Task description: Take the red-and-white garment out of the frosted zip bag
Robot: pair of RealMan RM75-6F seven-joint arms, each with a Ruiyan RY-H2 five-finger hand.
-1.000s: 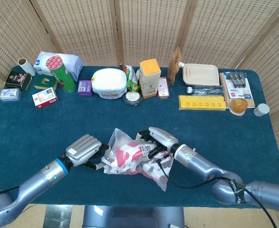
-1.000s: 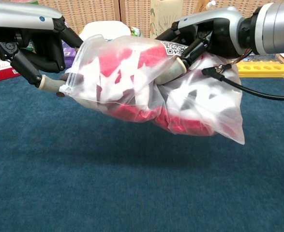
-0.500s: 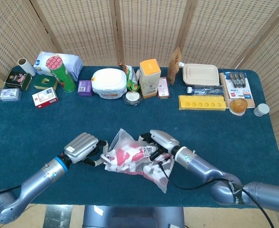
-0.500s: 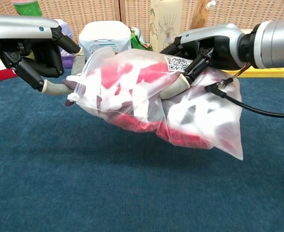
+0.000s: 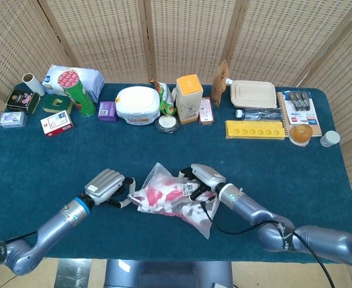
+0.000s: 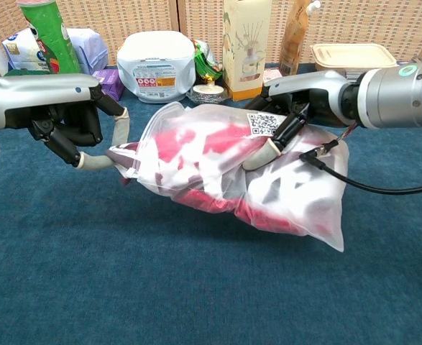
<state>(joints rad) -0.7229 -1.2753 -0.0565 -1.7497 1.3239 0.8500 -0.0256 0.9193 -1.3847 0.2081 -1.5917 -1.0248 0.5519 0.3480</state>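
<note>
Looks like staged lab/demo setup, not real home. Surface [image 5: 32,174] draped in teal cloth, woven rattan screen [image 5: 187,36] as backdrop. Random props lined in row well beyond hands: green chip can [image 5: 78,93], white tub [image 5: 138,105], carton [image 5: 189,98], takeaway box [image 5: 253,94], yellow tray [image 5: 255,129] off past right hand [image 5: 202,180].

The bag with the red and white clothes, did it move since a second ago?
Yes. Both hands brought the bag lower, toward the table. The left hand still pinches the garment's end, poking out of the bag, and the right hand still grips the bag's top. The garment is still partly inside.
</note>
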